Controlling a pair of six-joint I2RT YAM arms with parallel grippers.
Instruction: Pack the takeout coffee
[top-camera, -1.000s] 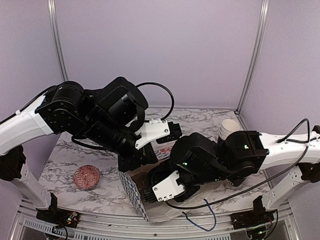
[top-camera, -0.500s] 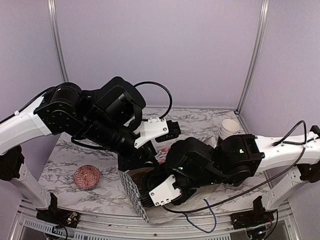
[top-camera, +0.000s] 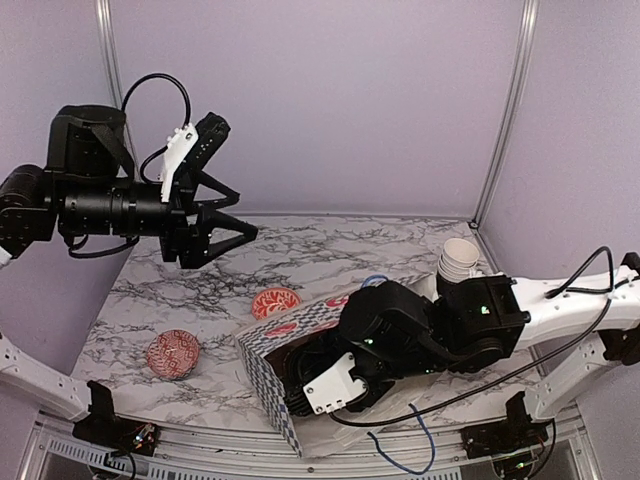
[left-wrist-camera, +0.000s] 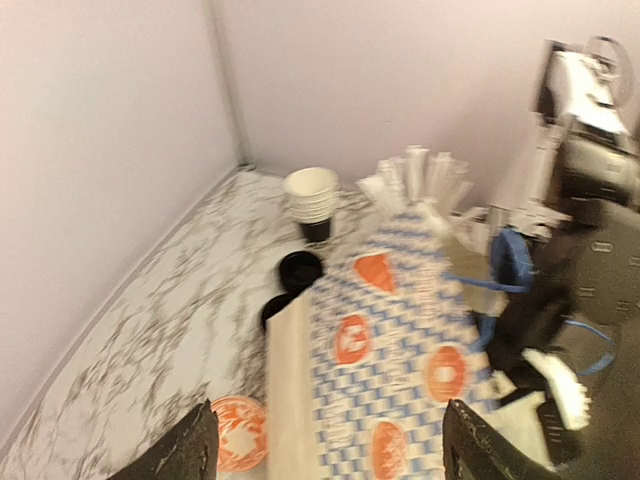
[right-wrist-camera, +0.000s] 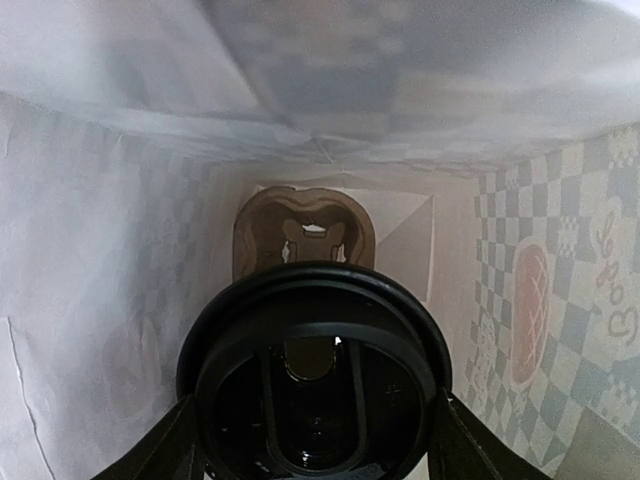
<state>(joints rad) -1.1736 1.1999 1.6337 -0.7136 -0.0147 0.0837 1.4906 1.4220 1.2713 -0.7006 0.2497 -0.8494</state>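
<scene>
A takeout coffee shows only its round black lid (right-wrist-camera: 315, 370), filling the right wrist view. My right gripper (right-wrist-camera: 315, 440) is shut on it, one finger at each side, deep inside the blue-and-white checked paper bag (top-camera: 262, 372). A brown cardboard cup carrier (right-wrist-camera: 300, 232) lies at the bag's inner end. The bag lies on its side, mouth toward my right arm. My left gripper (top-camera: 228, 226) hangs open and empty, high over the table's far left. Two more round black lids (left-wrist-camera: 299, 268) sit beside the bag; blur hides what is under them.
One red patterned bowl (top-camera: 175, 353) sits near the front left, another (top-camera: 275, 300) just behind the bag. A stack of cream cups (top-camera: 460, 258) stands at the back right, beside a cup of white straws (left-wrist-camera: 420, 175). The bag's blue cord handle loops at the front edge.
My left arm has let go of the bag, opened its gripper and swung up and away to the left. The right gripper has stayed almost still in the bag with the coffee.
</scene>
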